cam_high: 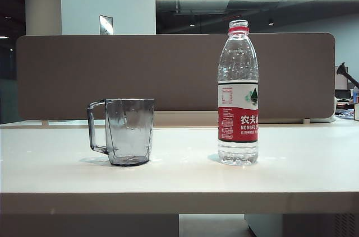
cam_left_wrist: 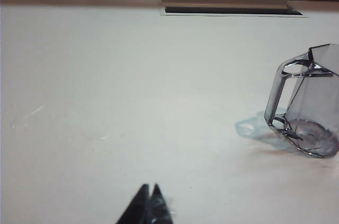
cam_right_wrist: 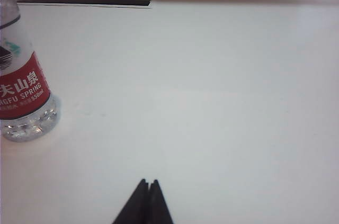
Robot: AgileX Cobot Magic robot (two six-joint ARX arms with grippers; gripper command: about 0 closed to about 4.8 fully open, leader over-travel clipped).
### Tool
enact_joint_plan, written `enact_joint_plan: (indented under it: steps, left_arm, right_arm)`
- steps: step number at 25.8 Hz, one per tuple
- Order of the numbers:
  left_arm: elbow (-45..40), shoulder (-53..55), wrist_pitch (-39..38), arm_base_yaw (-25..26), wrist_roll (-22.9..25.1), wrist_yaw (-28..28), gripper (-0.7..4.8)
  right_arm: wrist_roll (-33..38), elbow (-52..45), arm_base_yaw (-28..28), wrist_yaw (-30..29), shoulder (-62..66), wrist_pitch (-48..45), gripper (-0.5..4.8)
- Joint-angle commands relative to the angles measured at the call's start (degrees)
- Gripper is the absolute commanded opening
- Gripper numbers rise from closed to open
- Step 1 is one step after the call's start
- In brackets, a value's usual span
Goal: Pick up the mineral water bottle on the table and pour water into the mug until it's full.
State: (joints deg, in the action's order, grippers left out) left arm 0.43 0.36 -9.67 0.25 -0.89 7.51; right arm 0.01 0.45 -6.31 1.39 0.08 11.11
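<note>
A tall clear plastic mineral water bottle (cam_high: 238, 94) with a red neck ring and a white-and-red label is standing upright on the right side of the wide cream-white table (cam_high: 179, 181), uncapped as far as the exterior view shows, with clear water (cam_high: 238, 152) sitting in its ribbed base. Well apart to its left, a smoky-grey faceted transparent mug (cam_high: 129, 131) is resting on its base, its squared handle pointing away from the bottle; it is looking empty. Behind both, a brown-grey divider panel (cam_high: 174, 74) is closing off the back of the table.

Neither arm is showing in the exterior view. In the right wrist view the right gripper (cam_right_wrist: 145, 201) is hovering over bare tabletop with its dark fingertips pressed together, holding nothing, the bottle off to one side of it and not touched. In the left wrist view the left gripper (cam_left_wrist: 148, 205) is likewise clenched tip to tip and empty, with the mug near but apart.

The step in hand is judged to be the reach for the bottle. Doing it well probably means spreading the right jaws wide first, then closing on the labelled mid-body, where the thin, smooth plastic is less ribbed; a gentle squeeze is advisable, since an open, pliable bottle may spill when pinched
</note>
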Motion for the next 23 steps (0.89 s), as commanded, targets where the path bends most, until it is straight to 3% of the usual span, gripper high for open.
enact_joint_plan:
  steps: [1, 8, 10, 14, 17, 23]
  left_arm:
    - [0.1, 0.0, -0.1, 0.0, 0.2, 0.2, -0.05]
    - [0.4, 0.3, -0.2, -0.1, 0.2, 0.3, -0.05]
    - [3.1, 4.6, -1.6, -1.0, 0.2, 0.0, -0.05]
    - [23.5, 25.2, -24.3, -11.7, 0.2, -0.9, -0.05]
    - [33.2, 35.6, -18.7, -19.0, 0.9, -1.1, -0.05]
    - [44.3, 41.6, -14.8, -23.1, 0.9, -0.9, -0.05]
  right_arm:
    - [0.1, -0.4, 0.0, 0.0, -0.1, -0.7, -0.05]
    - [0.1, -0.4, 0.0, -0.1, -0.1, -0.7, -0.05]
    - [0.1, -0.4, 0.0, -0.1, -0.1, -0.7, -0.05]
    - [0.1, -0.4, 0.0, 0.0, -0.1, -0.7, -0.05]
    - [0.1, -0.4, 0.0, 0.0, -0.1, -0.7, -0.05]
    - [0.1, -0.4, 0.0, 0.0, -0.1, -0.7, -0.05]
